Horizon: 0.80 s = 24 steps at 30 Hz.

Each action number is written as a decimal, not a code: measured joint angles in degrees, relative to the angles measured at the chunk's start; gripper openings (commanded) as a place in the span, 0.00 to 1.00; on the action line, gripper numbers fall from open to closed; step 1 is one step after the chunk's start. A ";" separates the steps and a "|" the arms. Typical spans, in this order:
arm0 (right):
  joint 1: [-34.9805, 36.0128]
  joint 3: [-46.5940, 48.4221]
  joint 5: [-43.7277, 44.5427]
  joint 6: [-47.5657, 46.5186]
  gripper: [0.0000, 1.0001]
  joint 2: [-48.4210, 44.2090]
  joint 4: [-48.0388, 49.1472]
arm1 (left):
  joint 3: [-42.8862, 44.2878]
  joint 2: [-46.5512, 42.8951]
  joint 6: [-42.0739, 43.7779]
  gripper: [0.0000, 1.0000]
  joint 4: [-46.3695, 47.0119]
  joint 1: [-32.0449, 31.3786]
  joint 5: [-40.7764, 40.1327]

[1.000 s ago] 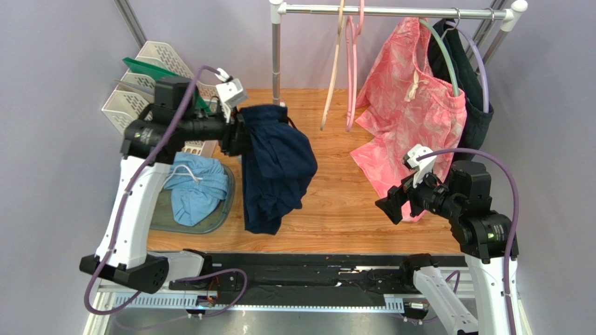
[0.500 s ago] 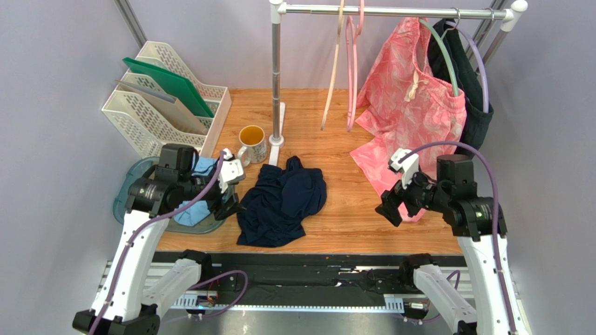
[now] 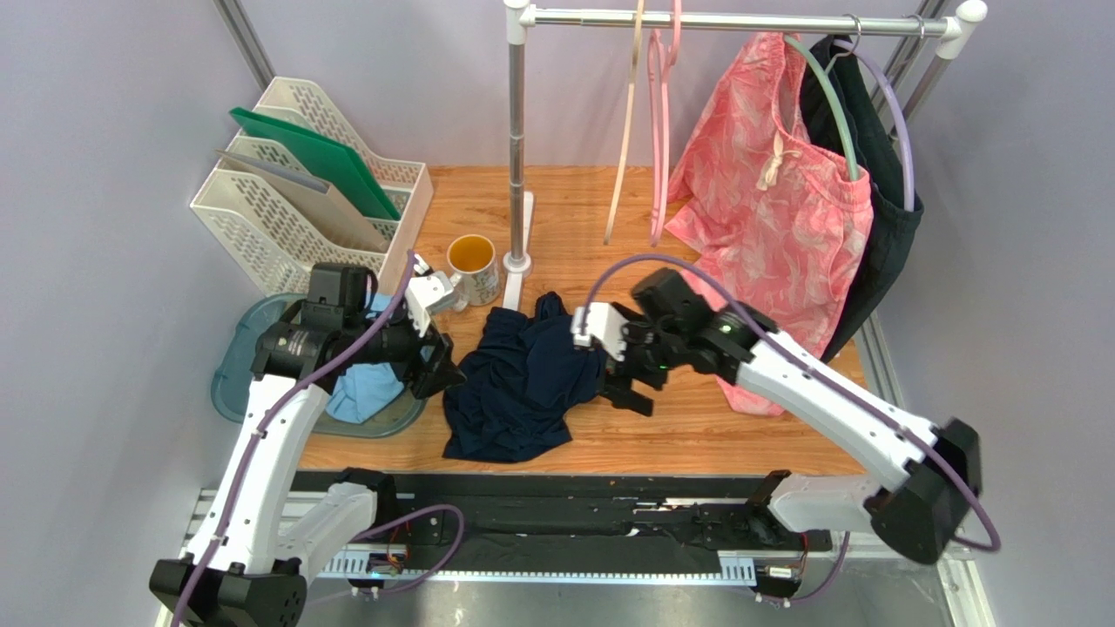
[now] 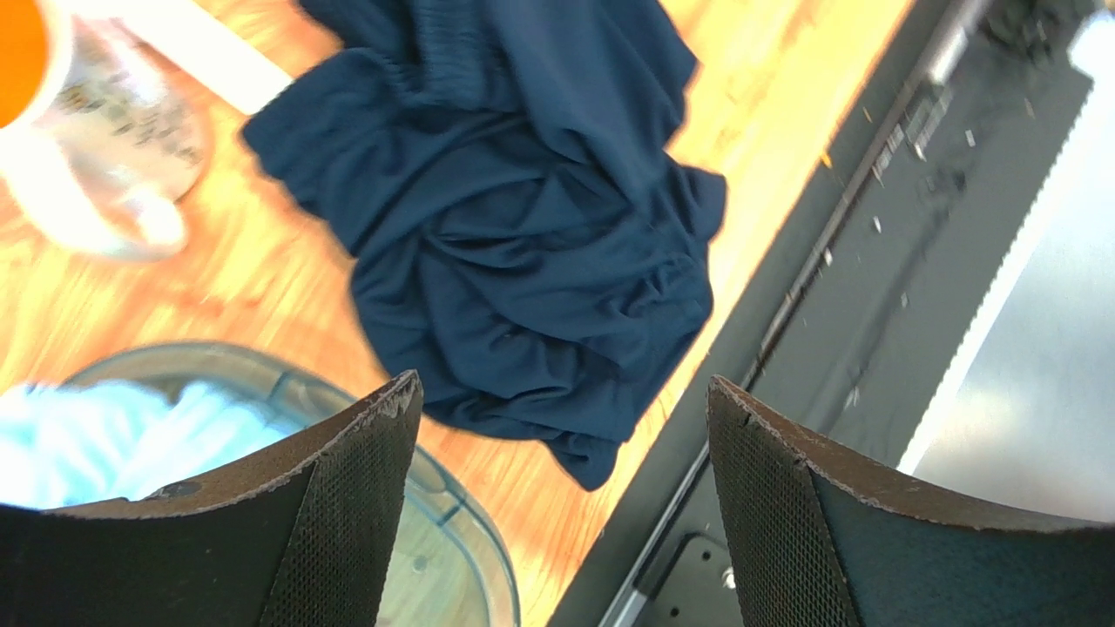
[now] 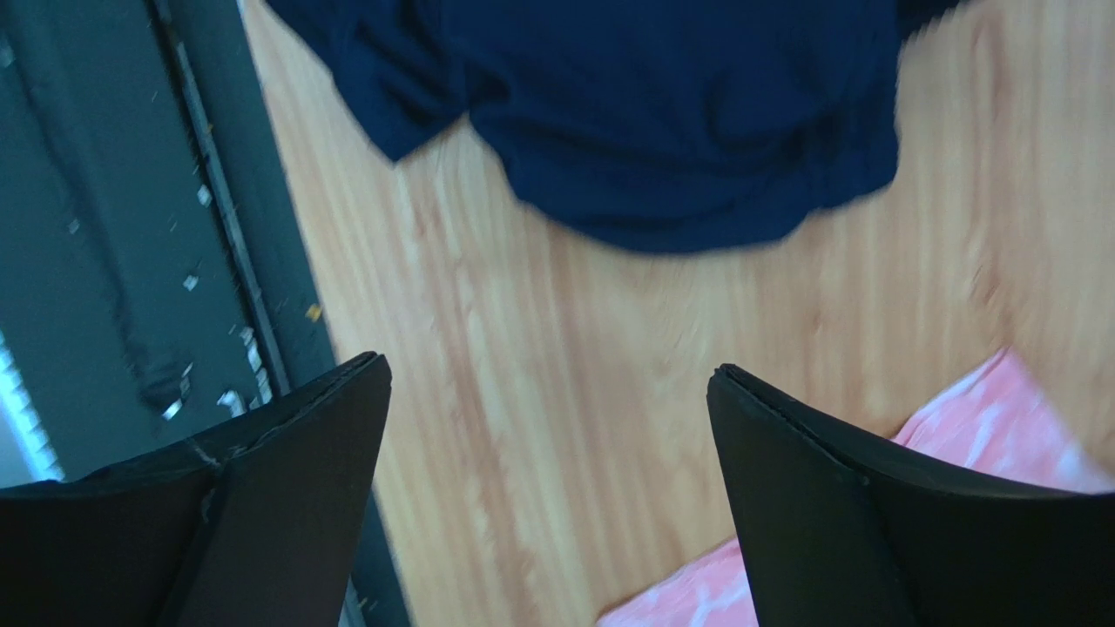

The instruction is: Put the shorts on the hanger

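As I read it, progress: early; nothing hung.
Shorts (image 3: 524,379): crumpled on the surface (image 3: 681,425), between my arms.
Hanger (image 3: 661,131): bare on the rail (image 3: 746,20), well apart.
Left end effector (image 4: 563,405): released, empty.
Right end effector (image 5: 550,379): released, empty.
Remaining: grasp, drape, hang.

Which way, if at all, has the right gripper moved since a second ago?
Yes. The right gripper has swung left, away from the hanging pink patterned shorts, to the right edge of the navy shorts, jaws open.
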 measured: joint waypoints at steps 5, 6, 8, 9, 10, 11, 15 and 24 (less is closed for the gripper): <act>8.63 8.15 5.09 -4.24 0.96 14.69 9.40 | -0.09 -1.90 -4.15 0.86 1.73 3.76 -1.53; 9.16 9.20 5.29 -4.68 0.95 16.52 10.38 | -0.09 -1.95 -4.46 0.86 1.73 4.52 -1.60; 10.49 12.87 5.55 -5.75 0.87 21.86 12.66 | -0.04 -1.86 -5.16 0.86 1.53 6.58 -1.77; 10.69 14.29 5.60 -6.45 0.81 24.20 13.51 | 0.04 -1.62 -5.18 0.86 1.42 7.30 -2.05; 10.73 14.97 5.57 -7.06 0.57 25.62 14.14 | 0.17 -1.38 -5.18 0.86 1.36 7.76 -2.36; 10.67 15.37 5.62 -7.78 0.39 27.17 14.60 | 0.44 -0.90 -5.16 0.86 1.18 8.00 -2.64; 10.14 14.53 6.23 -11.39 0.00 29.97 12.07 | 1.60 1.99 -4.63 0.78 -0.09 8.11 -3.43; 2.14 -2.27 6.01 -19.19 0.28 7.80 -4.26 | 3.10 5.75 6.95 0.63 -6.27 4.59 -2.19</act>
